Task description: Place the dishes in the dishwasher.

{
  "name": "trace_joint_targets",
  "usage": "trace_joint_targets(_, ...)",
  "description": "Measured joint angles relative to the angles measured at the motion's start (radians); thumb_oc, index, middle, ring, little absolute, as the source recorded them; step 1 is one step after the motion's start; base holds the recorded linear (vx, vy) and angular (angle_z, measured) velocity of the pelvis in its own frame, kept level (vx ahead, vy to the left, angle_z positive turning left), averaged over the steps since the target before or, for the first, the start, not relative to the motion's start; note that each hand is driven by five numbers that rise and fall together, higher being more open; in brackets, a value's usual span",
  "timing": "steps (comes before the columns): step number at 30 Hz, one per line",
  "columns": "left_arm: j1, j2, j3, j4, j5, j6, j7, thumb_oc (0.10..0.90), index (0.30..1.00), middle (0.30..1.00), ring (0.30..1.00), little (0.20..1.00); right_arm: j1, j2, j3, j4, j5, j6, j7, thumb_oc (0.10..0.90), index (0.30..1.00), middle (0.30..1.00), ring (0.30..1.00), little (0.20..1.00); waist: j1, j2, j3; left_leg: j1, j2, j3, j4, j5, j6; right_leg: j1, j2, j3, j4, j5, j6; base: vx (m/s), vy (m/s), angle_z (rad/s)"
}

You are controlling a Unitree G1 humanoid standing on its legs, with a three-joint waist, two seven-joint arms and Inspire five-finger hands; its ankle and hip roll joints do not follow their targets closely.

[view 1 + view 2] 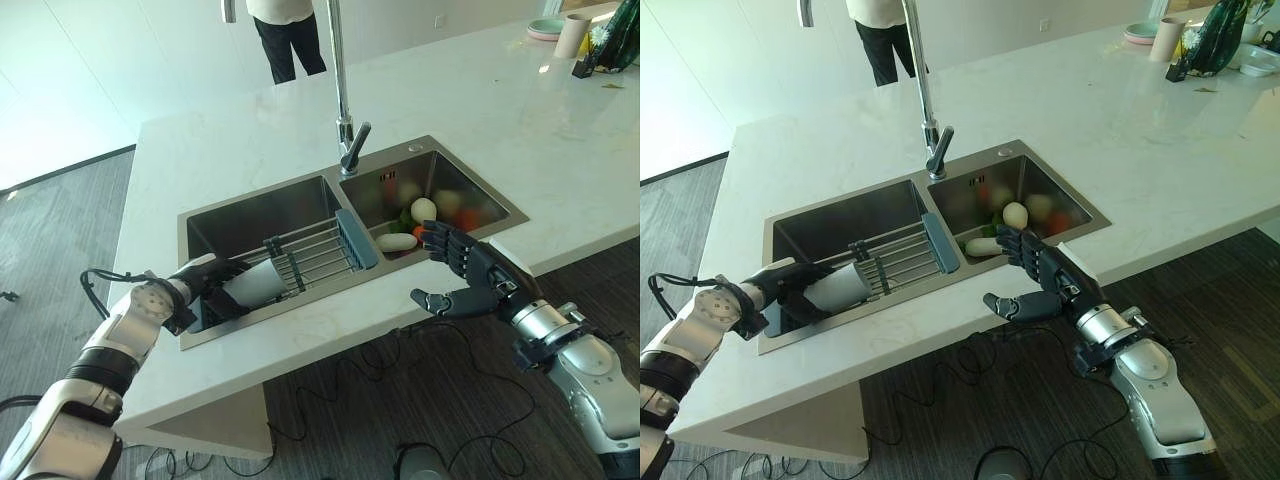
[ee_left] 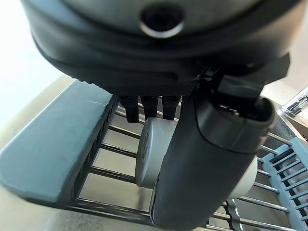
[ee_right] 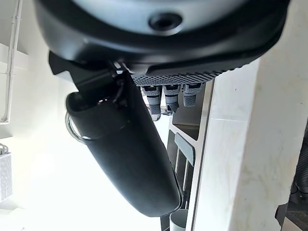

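Left eye view is showing your left hand (image 1: pixel 205 283) with its fingers still open round the white cup (image 1: pixel 255 283) lying on the sink rack (image 1: pixel 320 252); close them firmly before lifting. Your right hand (image 1: pixel 462 272) is hovering, fingers spread.

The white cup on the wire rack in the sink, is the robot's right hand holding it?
Not the right. Its left hand has its fingers still open round the white cup on the wire rack, as the left eye view shows. The right hand hangs open by the sink.
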Motion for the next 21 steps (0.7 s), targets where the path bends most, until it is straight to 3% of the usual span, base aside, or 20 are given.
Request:
trace_joint_targets(14,0.0,-0.002,0.0,0.007,0.017,-0.003,0.002,0.8,0.9,0.9,0.9,0.9,-0.004,0.0,0.009,0.0,0.001,0.001,0.015,0.8,0.9,0.9,0.9,0.9,-0.001,-0.002,0.001,0.002,0.0,0.0,0.0,0.0,0.0,0.002,0.001,0.001,0.0,0.001,0.0,0.0,0.0,0.0)
trace_joint_targets(15,0.0,-0.002,0.0,0.007,0.024,-0.007,0.002,0.78,0.869,0.869,0.869,0.869,-0.004,0.0,0.009,0.0,0.001,0.001,0.016,0.8,0.9,0.9,0.9,0.9,-0.001,-0.002,0.001,0.003,0.0,0.0,0.0,0.0,0.0,0.002,0.001,0.001,0.0,0.001,0.0,0.0,0.0,0.0)
trace_joint_targets(19,-0.001,-0.002,-0.005,0.008,0.058,-0.031,0.004,0.532,0.498,0.498,0.498,0.498,-0.006,0.001,0.009,0.0,0.039,0.003,0.017,0.8,0.9,0.9,0.9,0.9,-0.001,-0.003,0.001,0.004,0.0,0.001,0.0,0.0,0.0,0.004,0.001,0.001,0.0,0.001,0.0,0.0,0.0,0.0)
trace_joint_targets(20,-0.001,-0.002,-0.005,0.008,0.058,-0.032,0.01,0.513,0.469,0.469,0.469,0.469,-0.007,0.003,0.009,0.0,0.04,0.003,0.017,0.8,0.9,0.9,0.9,0.9,-0.002,-0.003,0.001,0.005,0.0,0.001,0.0,0.0,0.0,0.004,0.001,0.002,0.0,0.001,0.0,0.0,0.0,0.0)
trace_joint_targets(21,-0.001,-0.002,-0.005,0.009,0.06,-0.032,0.019,0.458,0.387,0.387,0.387,0.387,-0.007,0.003,0.009,0.0,0.04,0.003,0.017,0.8,0.9,0.9,0.9,0.9,-0.003,-0.003,0.001,0.006,0.0,0.001,0.0,0.0,0.0,0.005,0.001,0.002,0.0,0.001,0.0,0.0,0.0,0.0)
